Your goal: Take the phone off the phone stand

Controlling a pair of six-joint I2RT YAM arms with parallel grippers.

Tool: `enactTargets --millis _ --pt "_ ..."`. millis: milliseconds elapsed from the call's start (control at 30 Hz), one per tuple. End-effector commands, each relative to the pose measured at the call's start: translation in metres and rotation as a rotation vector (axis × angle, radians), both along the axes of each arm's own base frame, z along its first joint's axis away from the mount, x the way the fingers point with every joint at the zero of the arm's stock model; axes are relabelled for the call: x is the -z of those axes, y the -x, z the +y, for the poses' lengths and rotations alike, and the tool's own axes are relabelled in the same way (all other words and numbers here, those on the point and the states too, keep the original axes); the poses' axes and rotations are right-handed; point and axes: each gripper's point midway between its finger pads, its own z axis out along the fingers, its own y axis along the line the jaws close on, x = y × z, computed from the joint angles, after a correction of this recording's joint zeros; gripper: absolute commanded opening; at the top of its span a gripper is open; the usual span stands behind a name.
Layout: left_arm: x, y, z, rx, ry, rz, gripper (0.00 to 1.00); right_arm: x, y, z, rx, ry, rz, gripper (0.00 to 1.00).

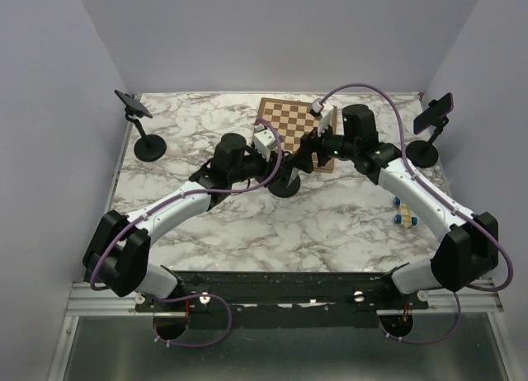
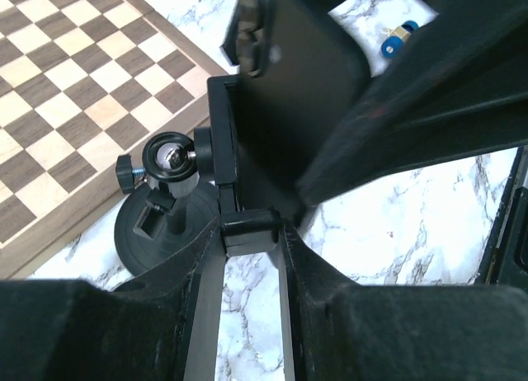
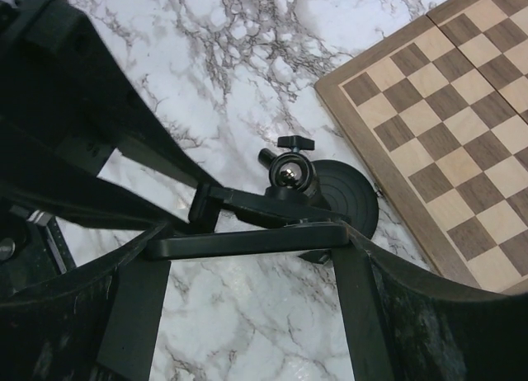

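A black phone stand stands mid-table, with a round base [image 1: 285, 185] and a ball joint [image 2: 169, 160]. The black phone [image 3: 247, 242] lies edge-on against the stand's clamp [image 3: 256, 208]. It also shows in the left wrist view [image 2: 297, 101]. My left gripper [image 2: 252, 232] is shut on the lower tab of the stand's clamp. My right gripper [image 3: 252, 249] holds the phone, one finger at each end. In the top view both grippers, left [image 1: 285, 156] and right [image 1: 312, 154], meet over the stand.
A wooden chessboard [image 1: 289, 121] lies just behind the stand. Two more phone stands with phones stand at the far left [image 1: 148, 146] and far right [image 1: 422, 152]. A small wooden toy with blue wheels [image 1: 403, 214] lies by the right arm.
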Motion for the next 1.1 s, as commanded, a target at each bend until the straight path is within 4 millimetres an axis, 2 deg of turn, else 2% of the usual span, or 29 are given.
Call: enactTargets --millis 0,167,233,300,400,500,600,700,800,900,1000,1067 --pt "0.044 -0.001 0.029 -0.073 -0.122 0.107 0.0 -0.044 0.01 -0.013 0.004 -0.054 -0.048 0.01" --pt "0.043 -0.001 0.026 -0.066 -0.129 0.103 0.0 -0.051 0.024 -0.01 -0.025 -0.093 -0.022 0.01" --pt "0.043 -0.002 0.026 -0.073 -0.136 0.101 0.0 -0.055 0.024 -0.015 0.039 -0.11 -0.001 0.01" --pt "0.042 -0.002 0.025 -0.077 -0.147 0.097 0.0 -0.058 0.011 -0.033 0.205 -0.101 -0.003 0.01" --pt "0.042 -0.003 0.026 -0.096 -0.18 0.12 0.02 -0.051 -0.009 -0.062 0.419 -0.021 0.031 0.01" --pt "0.038 -0.002 0.027 -0.116 -0.181 0.105 0.38 -0.049 -0.013 -0.074 0.505 0.01 0.058 0.01" --pt "0.025 -0.001 0.029 -0.13 -0.161 0.084 0.58 -0.055 -0.012 -0.075 0.525 -0.006 0.068 0.01" --pt "0.009 0.003 0.032 -0.137 -0.137 0.063 0.83 -0.06 -0.009 -0.072 0.518 -0.013 0.103 0.01" --pt "-0.014 0.009 0.033 -0.135 -0.092 0.032 0.97 -0.062 -0.008 -0.068 0.512 -0.016 0.141 0.01" --pt "-0.04 0.019 0.035 -0.114 -0.043 -0.017 0.98 -0.068 -0.004 -0.065 0.508 -0.026 0.174 0.01" --pt "-0.073 0.036 0.034 -0.056 0.034 -0.084 0.97 -0.082 0.003 -0.054 0.475 -0.065 0.196 0.01" --pt "-0.091 0.05 0.033 -0.006 0.087 -0.12 0.86 -0.093 0.009 -0.041 0.446 -0.091 0.205 0.01"
